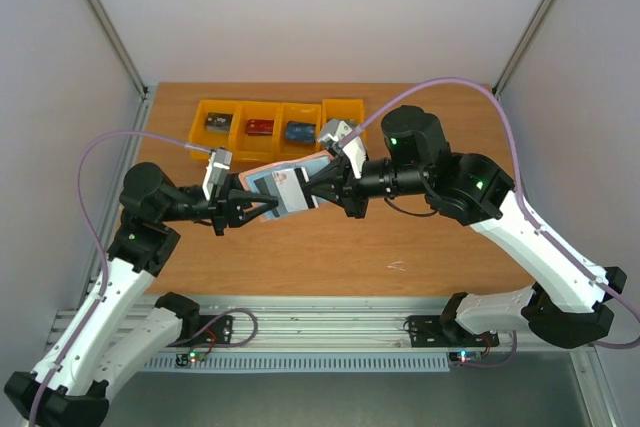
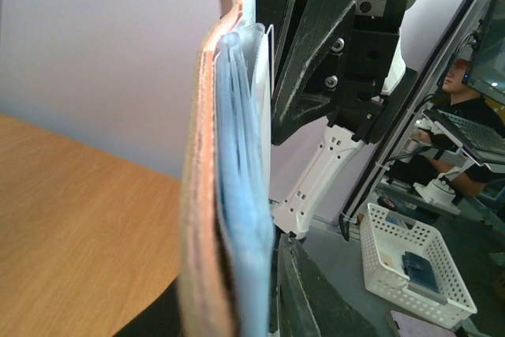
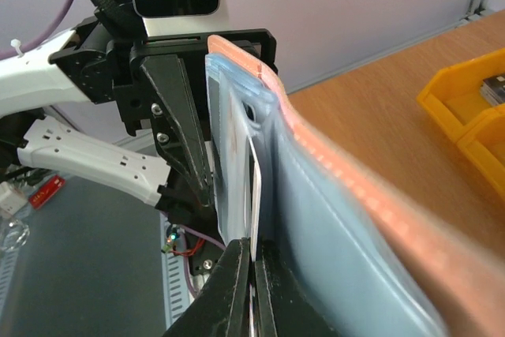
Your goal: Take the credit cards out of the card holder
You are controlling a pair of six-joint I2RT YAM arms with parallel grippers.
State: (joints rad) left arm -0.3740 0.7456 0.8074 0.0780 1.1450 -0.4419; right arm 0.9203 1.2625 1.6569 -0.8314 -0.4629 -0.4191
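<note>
Left gripper (image 1: 232, 212) and right gripper (image 1: 322, 187) meet nose to nose above the tabletop (image 1: 400, 237), with the card holder (image 1: 262, 179) spanning the gap between them, clear of the wood and held roughly flat, pinkish outer side facing down. The left gripper is clamped on the holder's near end, one finger on the pink face and one on the blue-grey inside. The right gripper is closed tight on the thin edge of a whitish credit card (image 3: 254, 187), which sits in the blue pocket directly ahead of its fingertips; orange bins (image 1: 275, 127) sit beyond both grippers.
</note>
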